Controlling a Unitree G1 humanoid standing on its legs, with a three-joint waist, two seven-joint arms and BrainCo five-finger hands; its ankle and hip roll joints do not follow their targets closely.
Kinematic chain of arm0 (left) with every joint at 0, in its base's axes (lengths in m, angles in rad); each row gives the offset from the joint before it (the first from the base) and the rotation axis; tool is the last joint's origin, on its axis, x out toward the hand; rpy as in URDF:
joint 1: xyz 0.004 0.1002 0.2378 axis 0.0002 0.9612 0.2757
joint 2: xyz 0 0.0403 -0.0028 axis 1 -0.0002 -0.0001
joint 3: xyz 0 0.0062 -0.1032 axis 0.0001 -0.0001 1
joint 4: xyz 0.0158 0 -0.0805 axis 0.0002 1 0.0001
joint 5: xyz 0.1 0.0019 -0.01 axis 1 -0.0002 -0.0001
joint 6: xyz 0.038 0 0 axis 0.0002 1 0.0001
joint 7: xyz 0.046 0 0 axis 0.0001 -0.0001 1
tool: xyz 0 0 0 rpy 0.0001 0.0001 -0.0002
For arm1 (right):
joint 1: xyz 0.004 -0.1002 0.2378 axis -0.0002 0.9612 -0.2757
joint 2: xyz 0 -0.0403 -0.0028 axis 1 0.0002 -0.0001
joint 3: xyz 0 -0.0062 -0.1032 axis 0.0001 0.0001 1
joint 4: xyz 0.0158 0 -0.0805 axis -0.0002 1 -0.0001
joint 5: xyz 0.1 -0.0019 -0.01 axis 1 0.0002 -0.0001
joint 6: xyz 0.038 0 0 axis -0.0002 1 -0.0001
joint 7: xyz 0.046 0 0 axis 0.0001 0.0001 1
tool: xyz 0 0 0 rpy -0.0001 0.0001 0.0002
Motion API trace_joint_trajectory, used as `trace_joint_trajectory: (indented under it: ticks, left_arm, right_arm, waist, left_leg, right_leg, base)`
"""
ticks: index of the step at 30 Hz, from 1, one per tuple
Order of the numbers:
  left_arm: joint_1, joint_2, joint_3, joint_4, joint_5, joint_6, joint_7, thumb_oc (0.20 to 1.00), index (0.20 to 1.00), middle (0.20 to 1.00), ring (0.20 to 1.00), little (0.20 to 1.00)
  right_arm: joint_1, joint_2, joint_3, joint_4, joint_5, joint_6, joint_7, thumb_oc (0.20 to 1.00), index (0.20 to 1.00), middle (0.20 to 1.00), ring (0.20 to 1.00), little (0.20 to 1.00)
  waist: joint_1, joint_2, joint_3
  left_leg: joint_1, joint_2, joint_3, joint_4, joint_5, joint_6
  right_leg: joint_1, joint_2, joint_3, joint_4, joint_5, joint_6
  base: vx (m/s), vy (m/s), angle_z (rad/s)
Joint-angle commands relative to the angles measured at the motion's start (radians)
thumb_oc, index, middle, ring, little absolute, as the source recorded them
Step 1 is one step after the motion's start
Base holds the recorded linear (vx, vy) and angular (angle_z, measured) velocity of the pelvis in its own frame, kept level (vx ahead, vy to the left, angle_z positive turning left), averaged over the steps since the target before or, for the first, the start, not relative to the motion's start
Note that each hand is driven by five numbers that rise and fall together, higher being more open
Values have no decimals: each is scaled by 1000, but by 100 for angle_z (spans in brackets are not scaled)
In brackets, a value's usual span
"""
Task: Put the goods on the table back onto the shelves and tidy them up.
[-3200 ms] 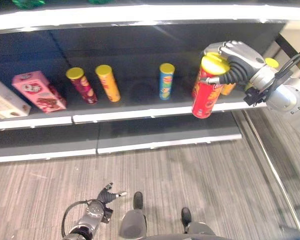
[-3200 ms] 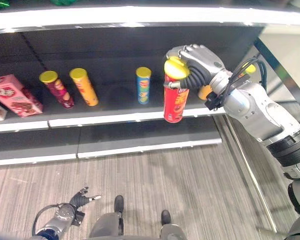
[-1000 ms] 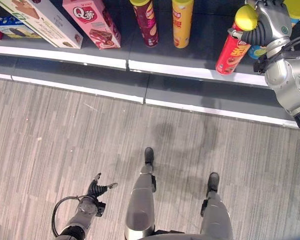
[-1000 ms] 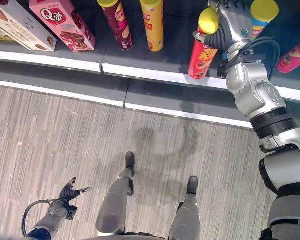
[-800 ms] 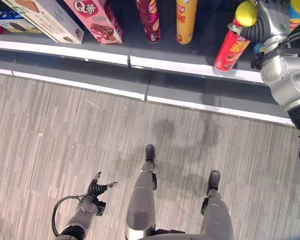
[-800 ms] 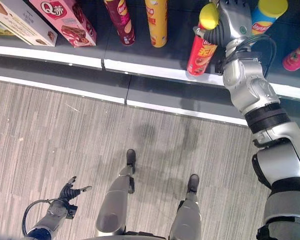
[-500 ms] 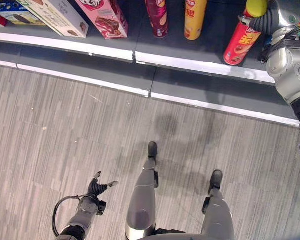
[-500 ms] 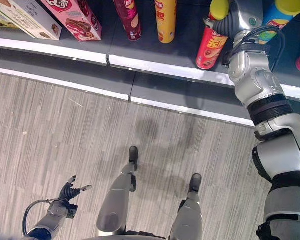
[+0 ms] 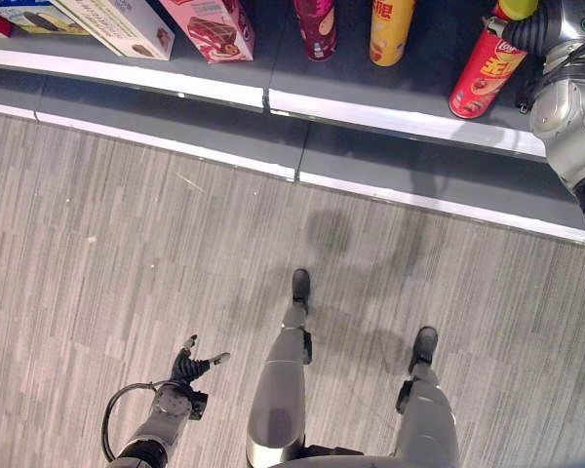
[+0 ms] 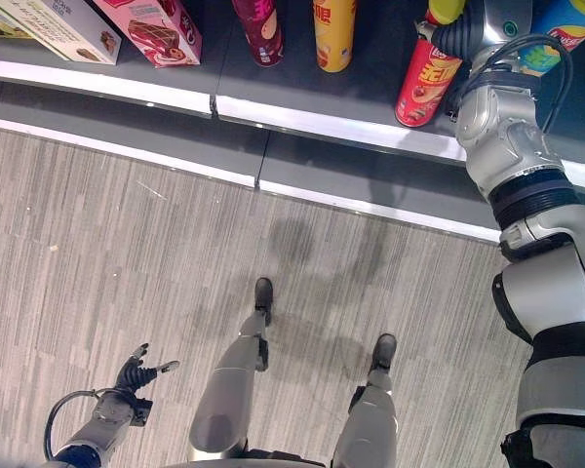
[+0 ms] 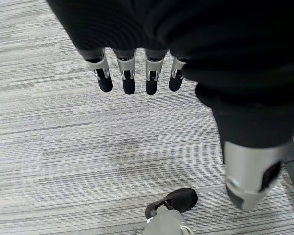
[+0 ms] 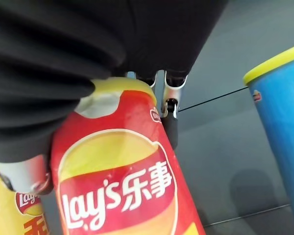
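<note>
While right hand [image 10: 487, 24] has fingers clamped round red can [image 10: 425, 86], the can's base sits on shelf [image 9: 400, 122]; release judged pending. Left hand [image 11: 137, 73] hangs low, fingers straight, apart.

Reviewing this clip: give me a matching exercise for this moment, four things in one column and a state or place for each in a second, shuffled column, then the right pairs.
1. red can
2. pink box
3. left hand
4. blue can

A. hangs open above the carpet floor
B. gripped at its yellow lid by the right hand
C. on the shelf beside a pale box
D. stands next to the held can

Pairs: 1-B, 2-C, 3-A, 4-D
</note>
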Motion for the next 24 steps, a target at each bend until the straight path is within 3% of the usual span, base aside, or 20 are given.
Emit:
trace_joint_trajectory:
  ticks: [1, 24]
  left_arm:
    - [-62, 42, -60, 20, -44, -13, 27, 1000, 1000, 1000, 1000, 1000]
    - [-72, 33, -77, 39, -62, -20, 42, 1000, 1000, 1000, 1000, 1000]
  right_arm:
    - [-154, -26, 54, 42, 42, -10, -60, 200, 200, 200, 200, 200]
    - [-234, -15, 96, 206, 127, -15, -77, 200, 200, 200, 200, 200]
  waist:
    - [35, 6, -30]
    - [67, 28, -33]
  left_leg:
    - [40, 76, 5, 11, -88, -118]
    - [30, 58, -11, -11, -79, -116]
  right_leg:
    - [-130, -2, 76, 124, -1, 18]
    - [-123, -11, 57, 125, 1, 18]
  base:
    - [22, -6, 12]
    - [10, -6, 2]
